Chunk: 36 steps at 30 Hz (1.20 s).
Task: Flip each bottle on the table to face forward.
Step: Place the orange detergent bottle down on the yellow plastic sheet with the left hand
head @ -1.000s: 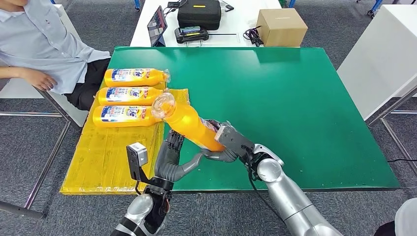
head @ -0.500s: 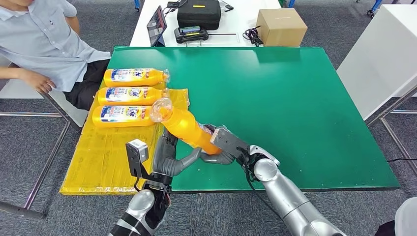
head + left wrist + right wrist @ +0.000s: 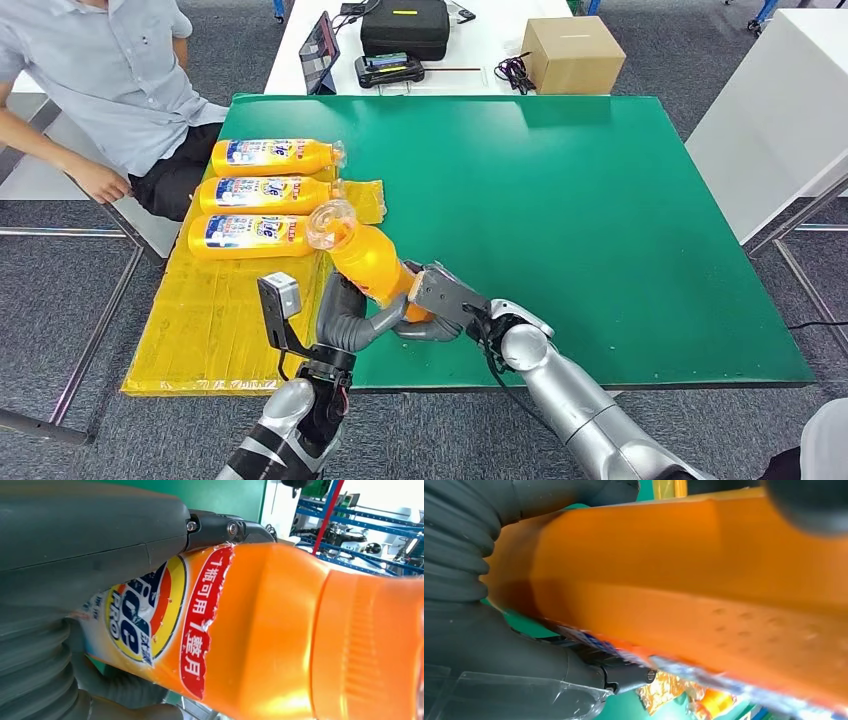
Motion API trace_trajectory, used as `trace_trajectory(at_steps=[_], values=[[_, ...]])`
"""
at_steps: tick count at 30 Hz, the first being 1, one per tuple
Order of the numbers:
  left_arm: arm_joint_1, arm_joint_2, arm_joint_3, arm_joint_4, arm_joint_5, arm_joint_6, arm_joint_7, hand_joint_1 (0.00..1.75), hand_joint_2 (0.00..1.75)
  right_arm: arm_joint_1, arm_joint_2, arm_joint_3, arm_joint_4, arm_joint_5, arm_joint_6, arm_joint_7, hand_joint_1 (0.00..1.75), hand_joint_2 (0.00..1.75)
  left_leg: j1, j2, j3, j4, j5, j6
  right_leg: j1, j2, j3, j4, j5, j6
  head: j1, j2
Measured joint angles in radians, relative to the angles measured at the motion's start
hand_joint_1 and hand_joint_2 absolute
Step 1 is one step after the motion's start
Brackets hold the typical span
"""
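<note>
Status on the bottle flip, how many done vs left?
Done: three bottles lie label-up in a row on the yellow sheet. In hand: the fourth bottle is held off the table by the right robot hand, cap toward the row; its label faces the left wrist camera. Left: setting it down label-up. No other bottles visible.

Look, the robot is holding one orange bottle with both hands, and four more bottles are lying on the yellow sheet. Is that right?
Not quite. The head view shows three bottles lying on the yellow sheet, not four. And only the right hand holds the orange bottle; the left hand is just starting to close.
</note>
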Motion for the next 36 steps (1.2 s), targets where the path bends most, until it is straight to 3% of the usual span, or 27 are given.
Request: trace_trajectory(at_steps=[2,3,8,22,26,32,36], values=[[-0.002,-0.002,0.001,0.005,0.01,-0.004,0.001,1.49,1.75,-0.002,0.003,0.009,0.006,-0.001,-0.004,0.0,1.75,1.75,0.0,0.0,0.0,0.0,0.0,0.0,0.0,0.0,0.0,0.0,0.0,0.0,0.0,0.0],[-0.002,-0.002,0.002,0.007,0.015,-0.005,0.001,1.61,1.75,-0.004,0.004,0.013,0.009,-0.002,-0.006,0.0,1.75,1.75,0.0,0.0,0.0,0.0,0.0,0.0,0.0,0.0,0.0,0.0,0.0,0.0,0.0,0.0],[-0.003,-0.002,0.009,0.012,0.023,-0.001,-0.001,1.75,1.75,-0.014,0.012,0.029,0.023,0.005,-0.017,0.005,1.75,1.75,0.0,0.0,0.0,0.0,0.0,0.0,0.0,0.0,0.0,0.0,0.0,0.0,0.0,0.0],[-0.052,-0.013,0.007,0.08,-0.033,0.117,-0.012,1.75,1.75,-0.031,0.026,0.045,0.049,0.033,-0.061,0.021,1.74,1.75,0.0,0.0,0.0,0.0,0.0,0.0,0.0,0.0,0.0,0.0,0.0,0.0,0.0,0.0],[-0.059,-0.016,0.007,0.096,-0.04,0.127,-0.023,1.75,1.75,-0.033,0.027,0.046,0.052,0.037,-0.066,0.024,0.03,1.75,0.0,0.0,0.0,0.0,0.0,0.0,0.0,0.0,0.0,0.0,0.0,0.0,0.0,0.0],[-0.058,-0.016,0.007,0.099,-0.094,0.186,-0.061,1.75,1.75,-0.035,0.034,0.049,0.054,0.036,-0.085,0.03,0.0,1.75,0.0,0.0,0.0,0.0,0.0,0.0,0.0,0.0,0.0,0.0,0.0,0.0,0.0,0.0],[-0.048,-0.012,0.007,0.081,-0.174,0.256,-0.09,1.75,1.75,-0.033,0.037,0.051,0.054,0.041,-0.107,0.034,0.0,0.0,0.0,0.0,0.0,0.0,0.0,0.0,0.0,0.0,0.0,0.0,0.0,0.0,0.0,0.0]])
